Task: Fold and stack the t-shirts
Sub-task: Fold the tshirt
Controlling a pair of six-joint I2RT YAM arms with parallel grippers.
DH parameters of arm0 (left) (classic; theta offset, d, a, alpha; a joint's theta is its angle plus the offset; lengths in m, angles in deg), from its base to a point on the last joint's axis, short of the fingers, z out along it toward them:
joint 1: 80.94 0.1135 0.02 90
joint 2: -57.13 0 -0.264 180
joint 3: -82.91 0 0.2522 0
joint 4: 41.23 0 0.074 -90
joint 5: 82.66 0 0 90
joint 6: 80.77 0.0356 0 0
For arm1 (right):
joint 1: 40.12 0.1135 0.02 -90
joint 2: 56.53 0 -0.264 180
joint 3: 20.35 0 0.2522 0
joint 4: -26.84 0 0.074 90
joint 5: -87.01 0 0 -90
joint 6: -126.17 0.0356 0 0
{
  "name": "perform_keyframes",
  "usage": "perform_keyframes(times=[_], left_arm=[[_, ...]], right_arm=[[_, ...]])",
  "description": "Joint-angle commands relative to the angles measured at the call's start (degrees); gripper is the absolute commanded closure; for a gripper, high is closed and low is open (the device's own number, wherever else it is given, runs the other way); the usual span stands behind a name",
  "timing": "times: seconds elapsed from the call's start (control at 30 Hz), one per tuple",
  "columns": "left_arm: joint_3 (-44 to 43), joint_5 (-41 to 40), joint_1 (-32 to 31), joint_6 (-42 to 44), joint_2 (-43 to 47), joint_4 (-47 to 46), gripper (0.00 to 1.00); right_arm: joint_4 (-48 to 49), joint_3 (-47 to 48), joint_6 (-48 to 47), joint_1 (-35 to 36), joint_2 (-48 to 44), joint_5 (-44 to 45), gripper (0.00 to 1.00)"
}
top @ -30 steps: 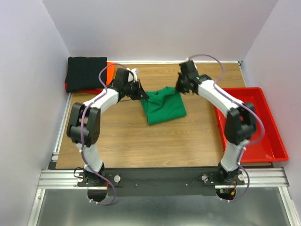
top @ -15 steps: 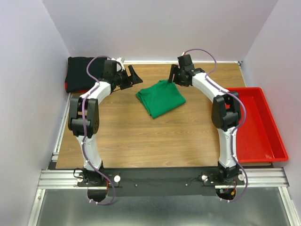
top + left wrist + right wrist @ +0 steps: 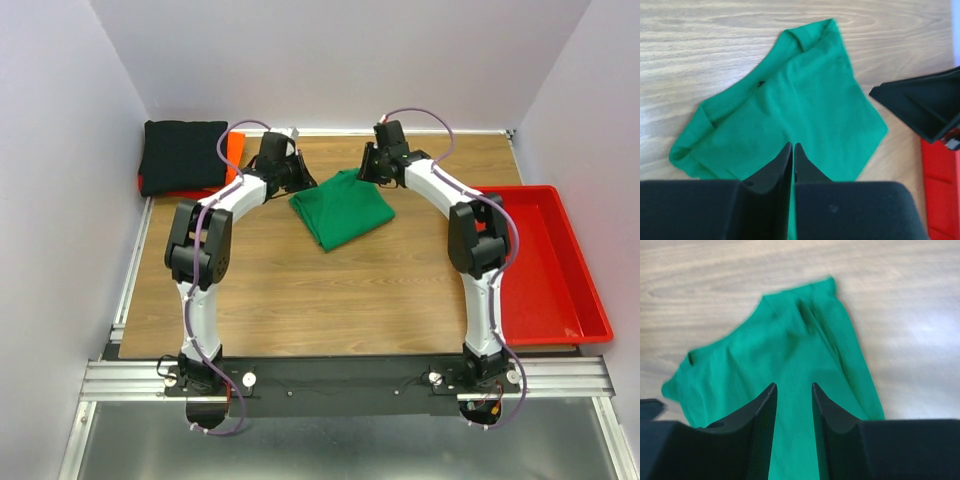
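The bright green t-shirt (image 3: 342,207) lies folded on the wooden table between the two wrists; it also shows in the left wrist view (image 3: 790,100) and the right wrist view (image 3: 790,345). A folded black t-shirt (image 3: 183,155) rests on the orange-red t-shirt (image 3: 234,148) at the back left corner. My left gripper (image 3: 303,181) (image 3: 792,145) hovers at the green shirt's left edge, its jaws together with nothing between them. My right gripper (image 3: 366,170) (image 3: 792,385) hangs over the shirt's back right edge, jaws apart and empty.
A red plastic tray (image 3: 560,290) stands along the right side of the table. Grey walls close in the left, back and right. Bare wood (image 3: 320,290) lies in front of the green shirt.
Both grippers let go of the green shirt, which dropped flat. They opened and drew back; since then the left has shut and come back to the shirt, and the right has narrowed.
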Motion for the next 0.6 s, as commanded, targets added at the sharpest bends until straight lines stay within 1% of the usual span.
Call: perform_keyframes(times=[0.0,0.03,0.13,0.23,0.37,0.43,0.57], left_arm=[[-4.0,-4.5,0.6,0.3,-5.3,2.9,1.00],[-4.5,-5.1,0.6,0.5,-6.1,2.9,1.00],[-6.7,-7.1,0.8,1.6,-9.2,6.0,1.00],[-6.8,-9.2,1.5,2.2,-10.9,6.8,1.00],[-5.4,-10.2,3.3,3.4,-11.7,7.1,1.00],[-5.1,-11.0,3.6,3.7,-11.8,7.3,1.00],[-6.0,-10.5,3.8,4.0,-12.4,7.6,1.00]], right_arm=[[2.0,6.1,-0.7,0.3,6.8,-3.1,0.60],[2.0,7.0,-0.8,0.3,6.9,-3.2,0.60],[1.9,9.2,-1.0,0.1,10.7,-2.0,0.59],[1.9,9.5,-0.8,-0.4,11.9,-1.8,0.57],[1.9,6.9,-0.4,-0.7,11.4,-0.3,0.53],[1.9,4.8,-0.4,-0.7,10.3,1.8,0.52],[2.0,1.6,-0.3,-0.7,8.2,1.9,0.50]])
